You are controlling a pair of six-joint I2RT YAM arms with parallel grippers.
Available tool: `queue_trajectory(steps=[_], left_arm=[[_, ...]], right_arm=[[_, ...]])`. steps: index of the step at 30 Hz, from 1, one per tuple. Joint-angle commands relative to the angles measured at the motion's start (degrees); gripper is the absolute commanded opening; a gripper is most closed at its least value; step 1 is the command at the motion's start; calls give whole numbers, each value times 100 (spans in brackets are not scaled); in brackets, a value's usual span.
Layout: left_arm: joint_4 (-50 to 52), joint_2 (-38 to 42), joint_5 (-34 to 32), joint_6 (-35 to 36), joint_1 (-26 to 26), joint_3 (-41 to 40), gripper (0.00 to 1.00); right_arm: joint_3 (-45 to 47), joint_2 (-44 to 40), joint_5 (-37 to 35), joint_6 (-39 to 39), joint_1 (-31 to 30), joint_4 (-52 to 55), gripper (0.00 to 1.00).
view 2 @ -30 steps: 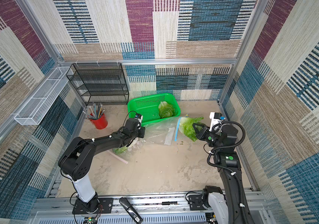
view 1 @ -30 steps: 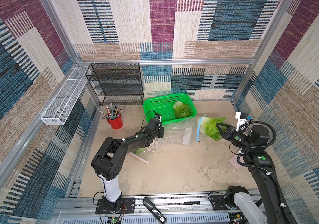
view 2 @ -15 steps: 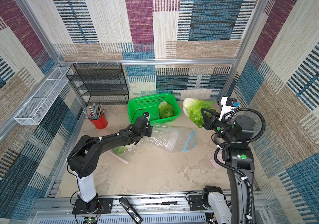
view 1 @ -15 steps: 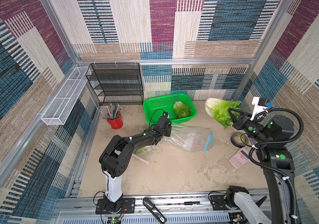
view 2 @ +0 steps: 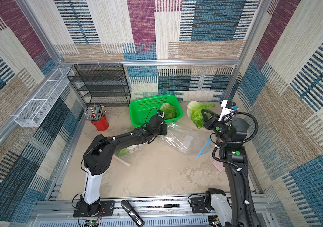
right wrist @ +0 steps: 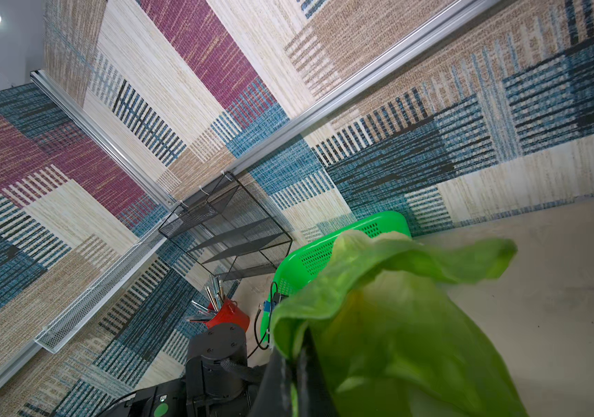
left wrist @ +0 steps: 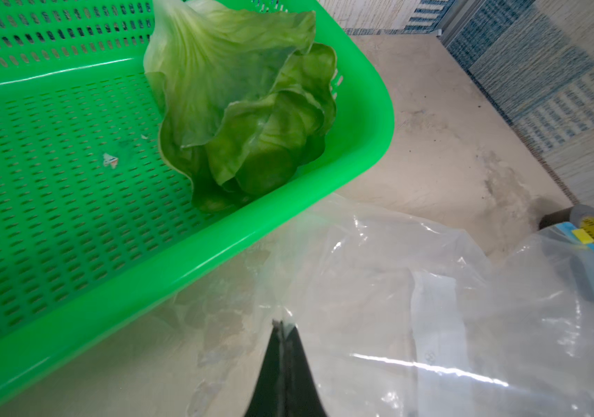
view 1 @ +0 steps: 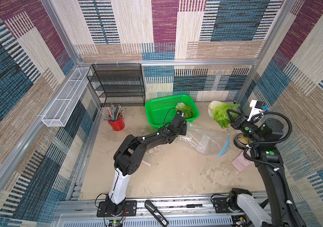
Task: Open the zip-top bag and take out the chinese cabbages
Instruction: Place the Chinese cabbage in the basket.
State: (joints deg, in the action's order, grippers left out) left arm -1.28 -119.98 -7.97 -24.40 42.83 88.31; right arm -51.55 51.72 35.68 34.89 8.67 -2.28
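Green crinkly-leaved cabbage head with a white base (view 1: 218, 112) is clamped in the right gripper (view 1: 229, 115) and held clear above the beige table (view 1: 176, 176). In the right wrist view its leaves are draped over the gripper's fingers (right wrist: 278, 379).

Left gripper (left wrist: 283, 326) is seen closed, tips together, pinching a peak of film on the clear zip-top plastic bag with a blue zip strip (view 1: 207, 141). Bag is spread flat on the table, running outward from the left gripper's tips toward the right arm. It lies below the right gripper and apart from it.

Second cabbage head (left wrist: 245, 108) is lying in the green perforated plastic basket (left wrist: 216, 252), just ahead of the left gripper, against the basket's near wall. Basket wall is just beside the pinched film.

Third leafy head (view 2: 124, 151) is partly visible behind the left gripper, under that arm's forearm, apparently inside other clear film; contact cannot be told.

Dark tape roll (view 1: 240, 140) sits past the bag's blue strip, below the right gripper's wrist.
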Motion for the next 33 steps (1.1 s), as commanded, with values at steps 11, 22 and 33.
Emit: queue_trajectory(steps=[11, 22, 33], left_arm=[[-652, 2136, -707, 593, -122, -1654, 90], [-21, 4367, -1161, 430, -1436, -3676, 99], [576, 5570, -1190, 117, -2161, -4692, 99]], right_arm=[[-440, 1956, -1791, -110, -2061, -2274, 0], [-2267, 4898, -3415, -615, -3468, -2753, 0], [-3954, 6911, -3885, -601, -3530, -2249, 0]])
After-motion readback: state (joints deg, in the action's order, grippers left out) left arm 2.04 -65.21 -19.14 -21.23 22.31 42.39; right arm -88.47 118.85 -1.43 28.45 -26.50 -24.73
